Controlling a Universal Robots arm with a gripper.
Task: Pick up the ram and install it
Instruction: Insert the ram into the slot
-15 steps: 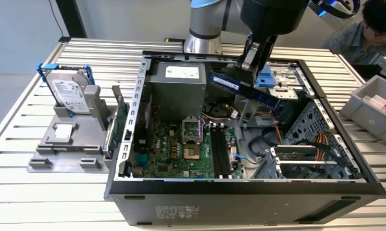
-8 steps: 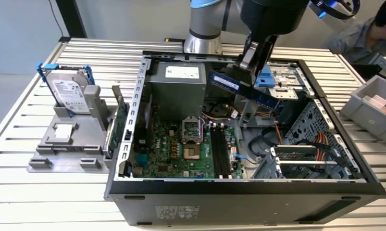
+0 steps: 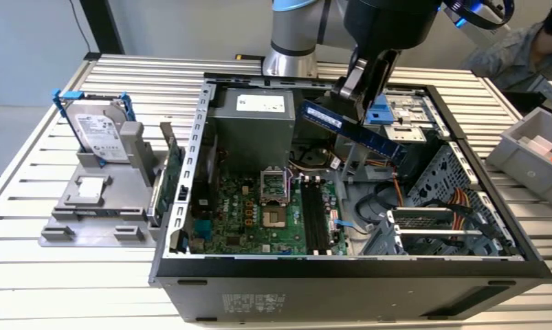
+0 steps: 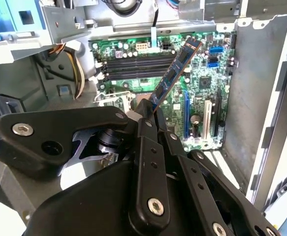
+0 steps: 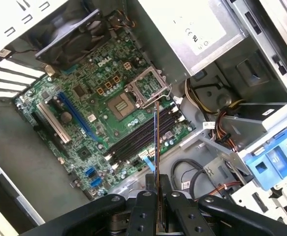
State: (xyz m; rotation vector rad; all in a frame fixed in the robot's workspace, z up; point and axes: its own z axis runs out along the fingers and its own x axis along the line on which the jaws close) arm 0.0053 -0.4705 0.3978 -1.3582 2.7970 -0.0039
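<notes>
Slatted metal desk (image 3: 64,282), open computer case (image 3: 349,278) lying on it, and the hand (image 3: 354,93) was clenched on the ram (image 3: 354,130)!
From the exterior view, the blue stick hung tilted above the inside of the case, clear of the motherboard (image 3: 257,213) below, while a hard drive (image 3: 102,134) stood in its stand off to the exterior view's left. Over to the second wrist view: the hand (image 4: 150,110) pinched the middle of the ram (image 4: 175,73), which slanted out over the green board, apart from the dark memory slots (image 4: 128,66). And the first wrist view caught the ram (image 5: 156,142) edge-on, a thin line between the fingers (image 5: 145,211), above those slots (image 5: 138,137).
</notes>
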